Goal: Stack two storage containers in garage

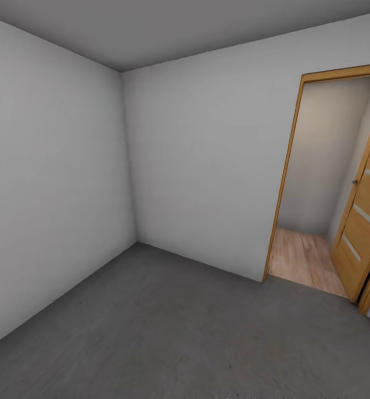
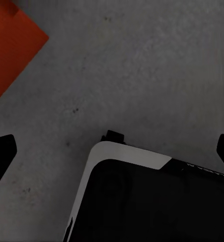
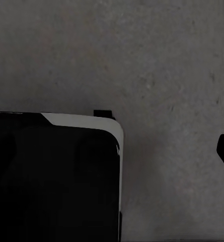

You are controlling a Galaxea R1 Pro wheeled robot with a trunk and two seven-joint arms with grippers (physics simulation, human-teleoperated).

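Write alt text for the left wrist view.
An orange-red container sits on the dark grey floor, seen from above. The robot's black-and-white base lies below, with the open left gripper's dark fingertips at either edge.

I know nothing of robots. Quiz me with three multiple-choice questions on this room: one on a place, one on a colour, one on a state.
1. Where is the doorway in the head view?
A. right
B. left
C. ceiling

2. What colour is the flat thing near the left pincer?
A. blue
B. orange-red
C. green

3. How is the wooden door?
A. shut
B. missing
C. open

Answers:
1. A, the frame cuts the right wall.
2. B, it lies against the grey floor.
3. C, wood planks show beyond.
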